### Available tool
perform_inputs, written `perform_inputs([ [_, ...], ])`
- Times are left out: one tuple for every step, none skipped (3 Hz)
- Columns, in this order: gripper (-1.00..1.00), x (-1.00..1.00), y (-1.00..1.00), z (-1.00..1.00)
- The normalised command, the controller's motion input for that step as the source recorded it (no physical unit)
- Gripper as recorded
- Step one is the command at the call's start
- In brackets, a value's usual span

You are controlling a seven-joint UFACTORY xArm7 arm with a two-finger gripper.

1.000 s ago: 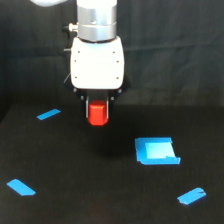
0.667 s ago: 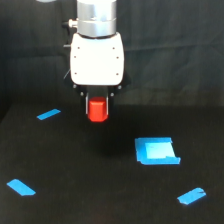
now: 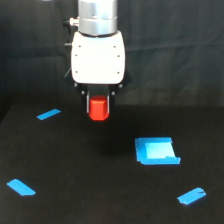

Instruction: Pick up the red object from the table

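The red object (image 3: 98,109) is a small red-orange block held between the dark fingers of my gripper (image 3: 98,111), under the white gripper body. It hangs clear above the black table (image 3: 100,200), with a faint shadow on the surface below it. The jaws are shut on the block's sides and its lower half shows below the fingers.
A blue square patch (image 3: 156,150) lies on the table at the exterior view's right. Blue tape strips lie at the left (image 3: 48,114), the lower left (image 3: 21,187) and the lower right (image 3: 191,196). A dark curtain hangs behind the table.
The gripper has risen with the red object in it, so the block stands higher above the table than a second ago.
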Motion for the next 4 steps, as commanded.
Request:
perform_inputs([
  [-0.97, 0.09, 0.04, 0.03],
  [-1.0, 0.05, 0.08, 0.02],
  [-1.0, 0.01, 0.0, 0.03],
  [-0.99, 0.04, 0.04, 0.01],
])
